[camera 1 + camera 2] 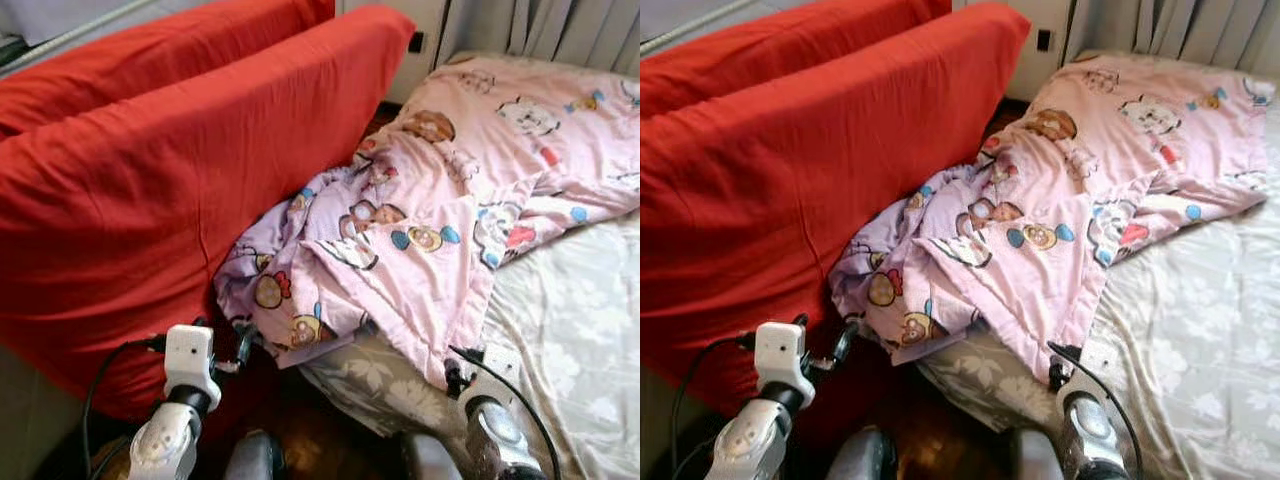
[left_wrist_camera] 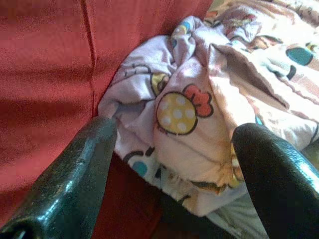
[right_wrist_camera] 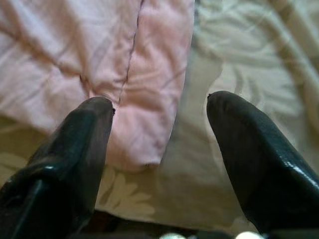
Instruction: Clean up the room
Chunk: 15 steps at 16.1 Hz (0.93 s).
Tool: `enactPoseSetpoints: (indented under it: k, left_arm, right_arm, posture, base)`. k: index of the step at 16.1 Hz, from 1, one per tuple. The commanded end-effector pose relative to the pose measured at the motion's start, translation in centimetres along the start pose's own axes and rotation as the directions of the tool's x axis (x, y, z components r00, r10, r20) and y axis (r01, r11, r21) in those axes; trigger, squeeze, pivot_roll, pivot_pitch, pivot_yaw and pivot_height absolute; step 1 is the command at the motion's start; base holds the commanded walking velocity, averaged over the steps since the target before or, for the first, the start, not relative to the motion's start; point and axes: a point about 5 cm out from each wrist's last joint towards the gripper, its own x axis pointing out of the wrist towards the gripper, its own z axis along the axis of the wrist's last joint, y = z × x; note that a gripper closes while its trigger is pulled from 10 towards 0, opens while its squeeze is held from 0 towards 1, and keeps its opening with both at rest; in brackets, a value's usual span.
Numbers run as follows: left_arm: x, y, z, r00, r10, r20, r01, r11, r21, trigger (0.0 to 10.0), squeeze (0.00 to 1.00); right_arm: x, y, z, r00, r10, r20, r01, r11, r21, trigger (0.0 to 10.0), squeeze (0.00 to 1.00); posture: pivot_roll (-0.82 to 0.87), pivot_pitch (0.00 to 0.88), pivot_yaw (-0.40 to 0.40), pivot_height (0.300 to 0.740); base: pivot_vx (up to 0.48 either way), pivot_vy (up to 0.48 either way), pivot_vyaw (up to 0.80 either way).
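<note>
On the left, a large red cushion leans tilted against the bed, and low in front of it the left gripper hangs with its black fingers spread wide, holding nothing, aimed at the bunched end of the pink cartoon-print quilt that is wedged against the cushion and spills over the bed's corner. Farther right the quilt lies rumpled across the grey floral bedsheet, while the right gripper, fingers also spread wide and empty, hovers over the quilt's hanging corner at the mattress edge.
</note>
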Motion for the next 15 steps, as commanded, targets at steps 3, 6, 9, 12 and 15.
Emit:
enactPoseSetpoints:
  k: [3,6,9,12,15]
  left_arm:
    - [-0.6,0.7,0.1,1.0,0.01,-0.022,-0.01,1.0,0.012,10.0,0.0]
    - [-1.3,0.8,0.3,0.999,0.013,-0.03,-0.013,1.0,0.015,10.0,0.0]
    - [-2.0,0.6,0.4,0.999,0.015,-0.043,-0.014,1.0,0.015,10.0,0.0]
    - [-2.8,0.6,0.4,0.998,0.02,-0.059,-0.019,1.0,0.015,10.0,0.0]
    - [-3.4,0.6,0.5,0.997,0.024,-0.068,-0.023,1.0,0.016,10.0,0.0]
  right_arm:
    - [0.2,0.7,0.3,1.0,0.017,-0.025,-0.016,1.0,0.017,10.0,1.0]
    - [0.6,1.3,1.3,0.999,0.039,-0.013,-0.038,0.999,0.016,10.0,0.23]
    - [0.7,1.3,1.6,0.999,0.041,-0.016,-0.04,0.999,0.014,10.0,0.0]
    - [0.8,1.4,1.8,0.999,0.031,-0.017,-0.031,0.999,0.027,10.0,0.0]
    - [0.9,1.6,2.1,1.0,0.027,-0.012,-0.026,0.999,0.04,10.0,0.0]
  posture:
    - [0.1,0.198,0.072,0.62]
    - [0.11,0.224,0.074,0.62]
    - [0.13,0.239,0.073,0.62]
    - [0.14,0.261,0.075,0.62]
    - [0.15,0.279,0.077,0.62]
  base:
    - [0.0,0.0,0.0]
    - [0.0,0.0,0.0]
    - [0.0,0.0,0.0]
    - [0.0,0.0,0.0]
    - [0.0,0.0,0.0]
